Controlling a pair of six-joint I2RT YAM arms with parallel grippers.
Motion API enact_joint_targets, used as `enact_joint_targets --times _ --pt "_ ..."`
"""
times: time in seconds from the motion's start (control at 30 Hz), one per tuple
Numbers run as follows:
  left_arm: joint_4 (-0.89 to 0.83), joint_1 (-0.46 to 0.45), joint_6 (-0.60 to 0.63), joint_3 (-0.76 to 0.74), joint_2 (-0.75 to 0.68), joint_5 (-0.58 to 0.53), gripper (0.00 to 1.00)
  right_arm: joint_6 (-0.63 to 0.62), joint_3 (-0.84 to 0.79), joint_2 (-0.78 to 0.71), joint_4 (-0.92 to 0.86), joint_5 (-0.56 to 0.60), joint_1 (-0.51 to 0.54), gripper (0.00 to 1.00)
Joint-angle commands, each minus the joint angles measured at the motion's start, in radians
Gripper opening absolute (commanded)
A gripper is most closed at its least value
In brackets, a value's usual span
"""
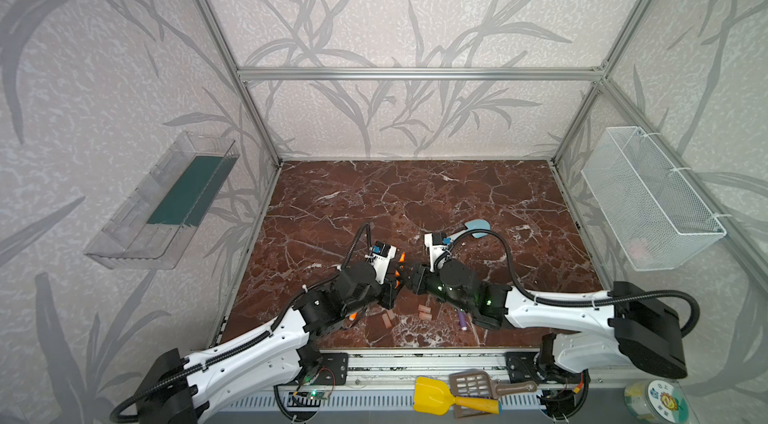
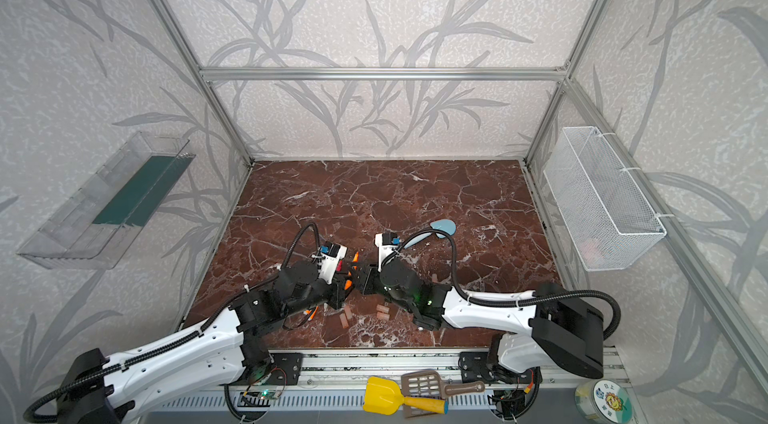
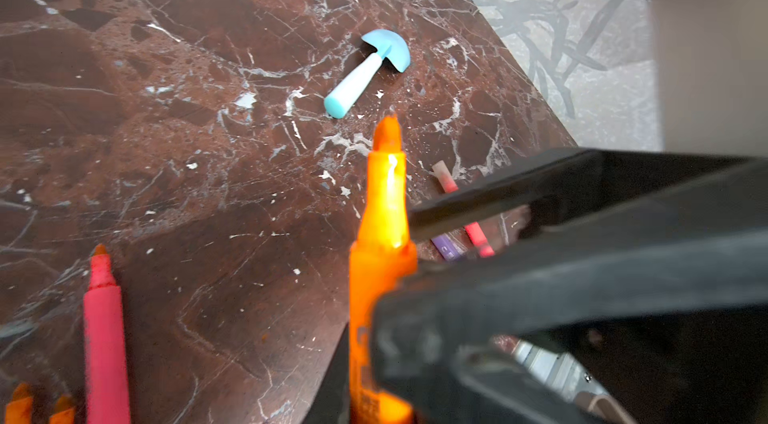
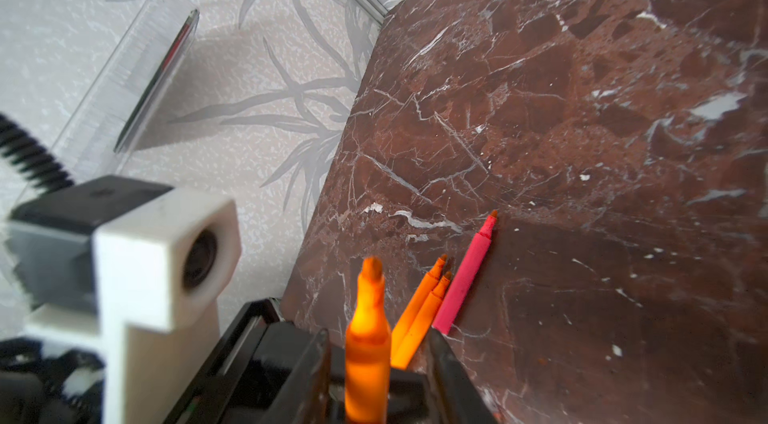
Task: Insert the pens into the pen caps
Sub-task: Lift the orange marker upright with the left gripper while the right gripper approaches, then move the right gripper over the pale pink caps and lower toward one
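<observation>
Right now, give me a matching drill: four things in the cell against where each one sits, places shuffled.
Things
1. raised orange pen
2. light-blue toy shovel
3. yellow shovel
4. wire basket

Places
A. on the front rail, off the marble
B. hung on the right side wall
C. clamped in the left gripper
D. flat on the marble table, beyond the arms

Pairs: 1-C, 2-D, 3-A, 4-B
</observation>
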Motion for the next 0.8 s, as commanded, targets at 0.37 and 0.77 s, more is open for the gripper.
enact_joint_targets --times 0.37,0.77 --pt "-0.187 0.018 -0.094 -0.063 -0.124 -0.362 0.0 -0.127 0.037 -0.291 -0.764 0.165 0.174 0.48" --pt "-0.283 0.056 -0.181 -0.119 -0.233 -0.413 0.0 -0.19 0.332 0.215 -0.803 0.074 0.244 0.43"
